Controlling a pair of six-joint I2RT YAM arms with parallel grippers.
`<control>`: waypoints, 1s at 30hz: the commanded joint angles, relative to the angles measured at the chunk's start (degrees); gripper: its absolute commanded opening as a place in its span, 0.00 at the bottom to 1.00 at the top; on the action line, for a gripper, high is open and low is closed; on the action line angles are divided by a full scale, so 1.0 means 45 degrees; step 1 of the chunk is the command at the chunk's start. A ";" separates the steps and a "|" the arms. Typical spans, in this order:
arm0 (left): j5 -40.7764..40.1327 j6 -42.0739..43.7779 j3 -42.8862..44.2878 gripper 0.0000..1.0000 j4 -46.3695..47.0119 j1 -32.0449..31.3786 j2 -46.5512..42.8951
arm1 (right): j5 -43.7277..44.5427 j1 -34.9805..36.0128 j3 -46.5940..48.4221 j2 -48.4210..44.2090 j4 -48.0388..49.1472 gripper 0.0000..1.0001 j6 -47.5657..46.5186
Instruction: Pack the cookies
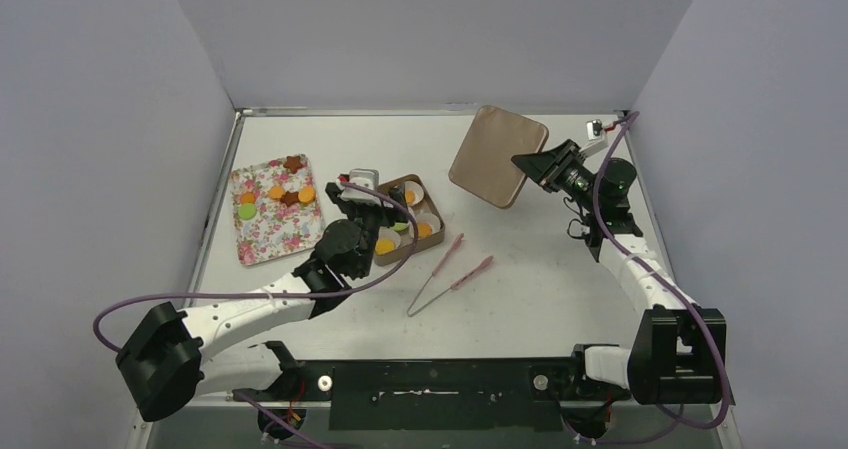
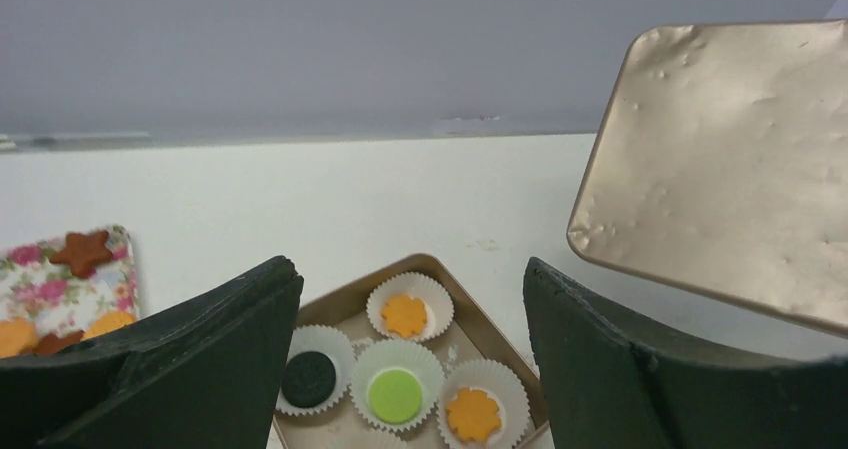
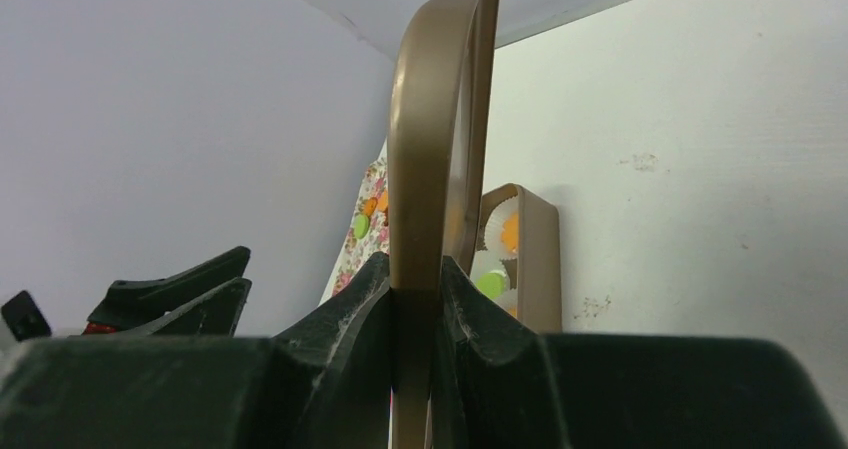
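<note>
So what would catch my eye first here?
The gold lid, held in the air by the right gripper at the far right. Then the tin in the middle, cookies sitting in paper cups, with the left gripper open over it. A flowered tray of more cookies lies to its left.

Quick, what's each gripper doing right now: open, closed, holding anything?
Left gripper: open, holding nothing.
Right gripper: closed on the gold lid.
</note>
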 commanded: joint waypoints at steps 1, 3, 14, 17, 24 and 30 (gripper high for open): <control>0.0631 -0.3992 -0.0263 0.79 -0.2550 0.0733 -0.0233 | -0.1194 0.0185 0.0965 0.0594 0.1941 0.00 0.0130; 0.1384 -0.5108 -0.0473 0.79 -0.3260 0.1478 -0.0329 | -0.1326 0.0519 0.1223 0.1042 0.1984 0.00 0.0108; 0.1329 -0.7361 -0.1341 0.79 -0.4656 0.3591 -0.0954 | -0.2038 0.3096 0.3235 0.4428 0.2397 0.00 0.0372; 0.0965 -0.7804 -0.1381 0.79 -0.5137 0.3965 -0.1024 | -0.2330 0.3672 0.3978 0.5425 0.2174 0.00 0.0366; 0.0428 -0.8815 -0.1673 0.79 -0.5487 0.4514 -0.1261 | -0.3070 0.4807 0.5514 0.7416 0.1748 0.00 0.0508; 0.0624 -0.9694 -0.1985 0.79 -0.5569 0.5199 -0.0929 | -0.3354 0.5586 0.6400 0.8715 0.1444 0.00 0.0611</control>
